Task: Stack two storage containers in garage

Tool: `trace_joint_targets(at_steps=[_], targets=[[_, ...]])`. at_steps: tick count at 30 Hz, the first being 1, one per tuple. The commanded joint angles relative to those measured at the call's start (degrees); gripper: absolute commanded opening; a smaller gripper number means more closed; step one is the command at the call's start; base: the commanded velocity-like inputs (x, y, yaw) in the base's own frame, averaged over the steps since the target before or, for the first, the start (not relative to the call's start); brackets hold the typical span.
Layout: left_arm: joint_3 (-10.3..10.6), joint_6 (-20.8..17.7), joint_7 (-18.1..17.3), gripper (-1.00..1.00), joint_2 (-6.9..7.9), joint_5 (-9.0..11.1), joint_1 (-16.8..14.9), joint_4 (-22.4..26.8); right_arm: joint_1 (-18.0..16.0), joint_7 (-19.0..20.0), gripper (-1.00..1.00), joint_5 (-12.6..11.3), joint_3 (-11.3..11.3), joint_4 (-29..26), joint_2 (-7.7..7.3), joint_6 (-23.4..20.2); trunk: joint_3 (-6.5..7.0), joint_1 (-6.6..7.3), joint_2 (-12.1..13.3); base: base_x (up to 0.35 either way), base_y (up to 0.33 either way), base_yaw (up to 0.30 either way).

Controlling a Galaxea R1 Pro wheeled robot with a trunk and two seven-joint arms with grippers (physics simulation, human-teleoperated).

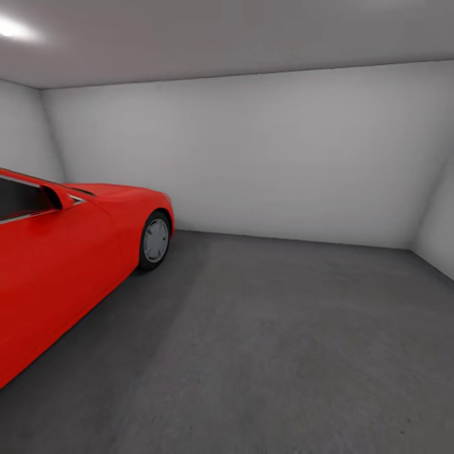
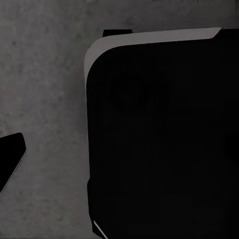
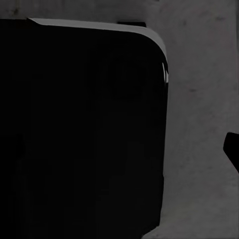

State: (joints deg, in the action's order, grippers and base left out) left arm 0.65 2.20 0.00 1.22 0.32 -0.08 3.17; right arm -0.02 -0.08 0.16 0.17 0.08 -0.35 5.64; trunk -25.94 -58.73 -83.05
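Both wrist views look down past a dark rounded body, likely the robot's base (image 2: 159, 139), onto the floor (image 2: 45, 99). A dark fingertip (image 2: 11, 160) pokes in; gripper opening: can't tell, either arm. In the head view the garage floor (image 1: 284, 353) lies open. Red car (image 1: 57, 258) at left, back wall (image 1: 265, 151) ahead, side wall (image 1: 441, 221) right. Bins: none in view. Plenty of clear floor centre-right for stacking; keep off the car's wheel (image 1: 155, 241).
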Motion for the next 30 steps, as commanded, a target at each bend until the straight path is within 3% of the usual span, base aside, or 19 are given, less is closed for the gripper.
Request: trace_joint_targets(at_steps=[1,30], targets=[[0.1,0.2,0.0,1.0,0.01,0.0,0.0,0.0,0.0,0.0,1.0,0.0,0.0,0.0,0.0,0.3,-0.04,0.0,0.0,0.0,0.0,-0.3],[0.1,0.2,0.0,1.0,0.01,0.0,0.0,0.0,-0.1,0.2,1.0,-0.4,0.0,0.1,0.02,0.8,-0.04,0.0,0.0,0.0,0.0,-0.3]])
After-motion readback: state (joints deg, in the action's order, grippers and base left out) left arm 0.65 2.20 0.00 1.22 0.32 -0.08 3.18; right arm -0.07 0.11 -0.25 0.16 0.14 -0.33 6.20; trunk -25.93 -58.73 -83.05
